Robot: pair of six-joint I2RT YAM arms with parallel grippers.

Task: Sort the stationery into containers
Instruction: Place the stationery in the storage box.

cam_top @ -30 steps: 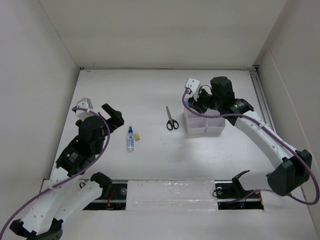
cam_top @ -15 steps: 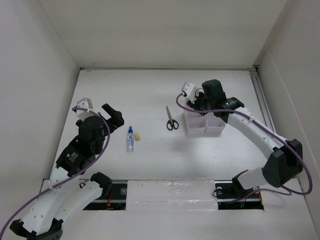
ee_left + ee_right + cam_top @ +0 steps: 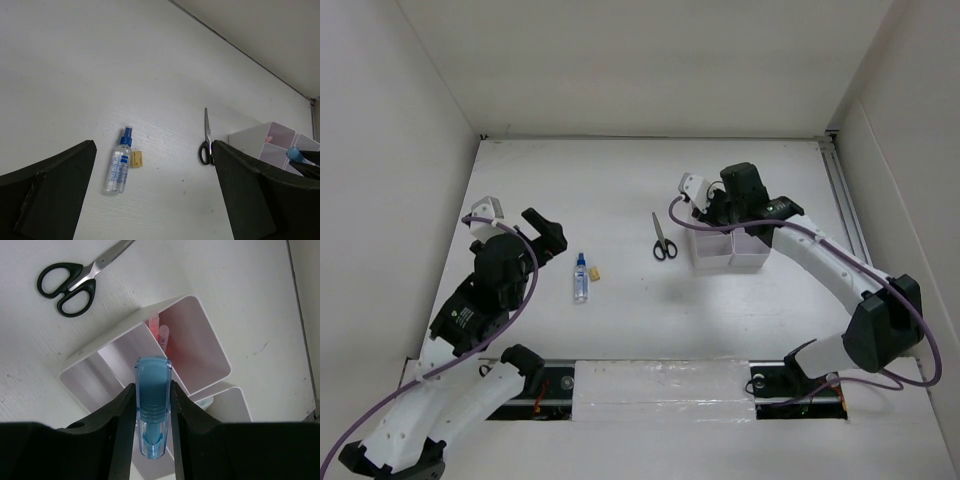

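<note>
Two white boxes (image 3: 730, 252) stand touching, right of centre. The left gripper (image 3: 548, 231) hangs spread and empty at far left. The right gripper (image 3: 153, 415) clamps a blue marker (image 3: 152, 390) over the left box, probably above a divider. Centre it clear of the walls and pink pens (image 3: 161, 335) before releasing. Scissors (image 3: 663, 238) lie just left.

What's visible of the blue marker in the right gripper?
The blue marker is short, of translucent light-blue plastic, with a squared cap end and a ribbed band below it. The right gripper is shut on it, its black fingers pressing both sides. It hangs over the white box, about above the divider beside the compartment holding the pink pens. The left wrist view shows only its tip. Nothing but the fingers visibly touches it; contact with the box cannot be told.
</note>
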